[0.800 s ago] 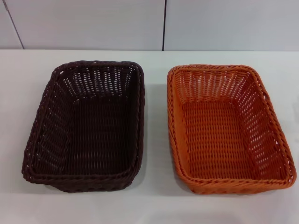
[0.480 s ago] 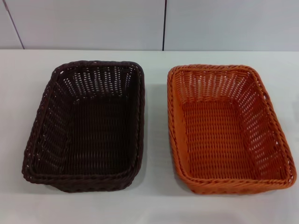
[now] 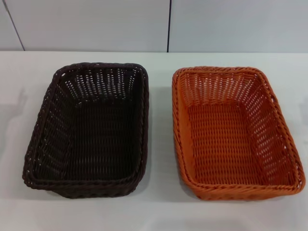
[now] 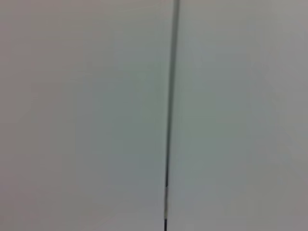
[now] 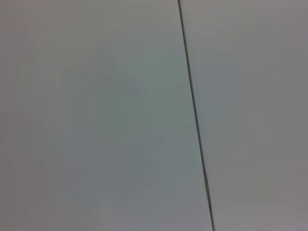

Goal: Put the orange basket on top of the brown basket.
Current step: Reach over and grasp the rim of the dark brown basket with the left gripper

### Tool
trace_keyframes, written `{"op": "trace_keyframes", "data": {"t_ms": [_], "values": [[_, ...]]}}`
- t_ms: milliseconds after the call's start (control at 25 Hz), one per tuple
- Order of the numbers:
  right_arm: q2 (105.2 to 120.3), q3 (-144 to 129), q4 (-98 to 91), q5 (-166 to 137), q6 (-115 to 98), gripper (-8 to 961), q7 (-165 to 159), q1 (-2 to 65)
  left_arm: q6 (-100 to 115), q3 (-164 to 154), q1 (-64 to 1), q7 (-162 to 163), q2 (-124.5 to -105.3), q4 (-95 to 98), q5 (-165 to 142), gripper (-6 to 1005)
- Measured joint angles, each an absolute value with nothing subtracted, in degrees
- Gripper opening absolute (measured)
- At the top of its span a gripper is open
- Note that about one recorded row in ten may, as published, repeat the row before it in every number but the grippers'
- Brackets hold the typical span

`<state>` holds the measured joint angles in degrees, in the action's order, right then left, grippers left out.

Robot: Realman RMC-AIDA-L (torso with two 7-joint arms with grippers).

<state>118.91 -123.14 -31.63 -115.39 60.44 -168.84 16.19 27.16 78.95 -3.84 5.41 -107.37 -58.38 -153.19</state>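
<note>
From my head camera I look down on a white table point(image 3: 159, 211) with two woven baskets side by side. The brown basket point(image 3: 89, 130) sits on my left, the orange basket point(image 3: 236, 132) on my right. They stand near each other but apart, with a strip of bare table between their facing rims. Both rest flat on the table, open side up, long sides running away from me. Each is a rectangular tray with sloped openwork sides and a braided rim, and both hold nothing. The brown one is turned slightly, its near end swung a little toward my left. The orange one has not been set on the brown one; each stands on its own patch of table.

Behind the table runs a pale wall point(image 3: 86, 24) of panels, with a dark vertical seam point(image 3: 169, 24) between two of them above the gap between the baskets.

Neither of my grippers appears in the head view, so I cannot say whether either is released or clenched, and neither is grasping a basket. My left wrist camera shows only a flat pale panel point(image 4: 86, 115) crossed by a thin dark seam point(image 4: 169, 115). My right wrist camera shows the same kind of pale surface point(image 5: 96, 115) with a thin dark line point(image 5: 193, 115) running slantwise across it. No fingers show in either wrist view.
</note>
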Motion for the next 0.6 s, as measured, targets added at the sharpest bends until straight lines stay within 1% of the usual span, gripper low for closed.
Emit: {"op": "trace_keyframes", "data": {"t_ms": [40, 80, 160, 240, 320, 360, 400, 440, 480, 520, 600], "values": [[118.90, -123.15, -31.70, -115.40, 60.07, 743, -168.85, 16.29, 23.13, 80.02, -2.65, 5.33, -106.96, -63.03, -154.72, 739], [118.89, -123.18, -31.70, -115.40, 59.76, 743, -168.85, 16.35, 17.69, 81.48, -1.50, 5.26, -106.93, -67.96, -156.78, 727], [118.88, -123.21, -31.72, -115.39, 59.30, 743, -168.86, 16.40, 6.26, 84.45, 0.22, 5.16, -107.30, -77.93, -160.61, 703], [118.87, -123.14, -31.76, -115.39, 58.96, 743, -168.88, 16.40, -6.73, 86.19, 0.76, 4.10, -108.02, -86.02, -162.68, 691], [118.86, -123.07, -31.79, -115.39, 58.82, 743, -168.89, 16.35, -20.76, 87.86, 0.38, 0.61, -109.63, -93.35, -163.01, 691], [118.86, -123.08, -31.81, -115.40, 58.81, 743, -168.89, 16.34, -20.76, 87.86, 0.38, 0.61, -109.63, -93.35, -163.01, 691], [118.85, -123.07, -31.82, -115.39, 58.80, 743, -168.90, 16.31, -29.66, 89.19, -0.40, -2.69, -111.55, -97.62, -163.10, 691], [118.85, -123.06, -31.82, -115.39, 58.79, 743, -168.91, 16.31, -29.66, 89.19, -0.40, -2.69, -111.55, -97.62, -163.10, 691], [118.85, -123.05, -31.82, -115.39, 58.79, 743, -168.91, 16.33, -45.45, 92.67, -2.64, -10.39, -116.67, -102.79, -163.39, 691], [118.84, -123.05, -31.82, -115.39, 58.79, 743, -168.92, 16.37, -50.05, 93.53, -3.63, -12.13, -117.77, -103.82, -163.52, 691], [118.84, -123.04, -31.96, -115.39, 58.79, 743, -168.92, 16.47, -52.27, 93.78, -4.26, -12.73, -118.06, -104.29, -163.59, 691]]}}
